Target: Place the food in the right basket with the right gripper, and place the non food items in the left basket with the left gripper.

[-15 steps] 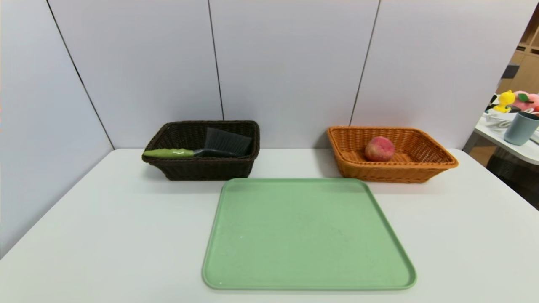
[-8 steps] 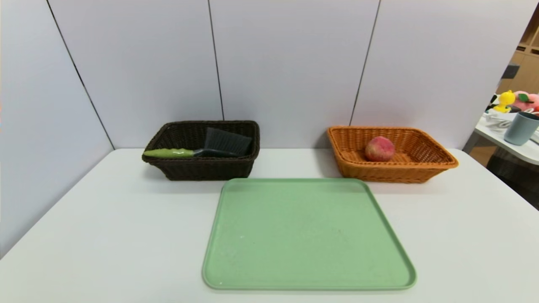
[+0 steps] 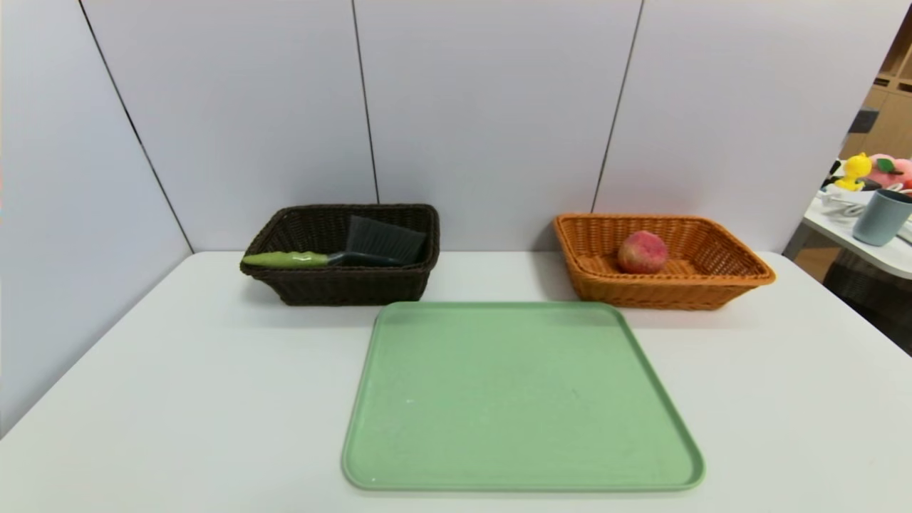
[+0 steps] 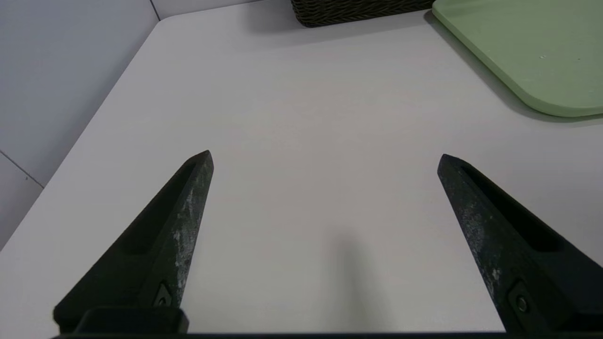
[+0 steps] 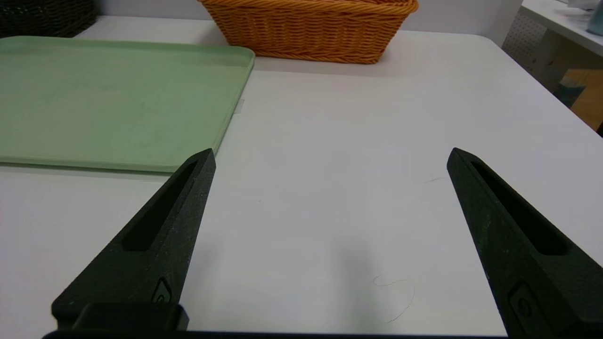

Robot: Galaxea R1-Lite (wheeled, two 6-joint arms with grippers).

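From the head camera I see the peach (image 3: 642, 251) lying in the orange right basket (image 3: 741, 273), and the green-handled brush (image 3: 335, 256) in the dark left basket (image 3: 342, 288), both at the table's (image 3: 178, 399) far side behind the green tray (image 3: 520, 399). On the left wrist camera, my left gripper (image 4: 325, 157) hangs spread wide, holding nothing, above bare table. On the right wrist camera, my right gripper (image 5: 331, 153) is likewise splayed and holding nothing, near the tray's right edge.
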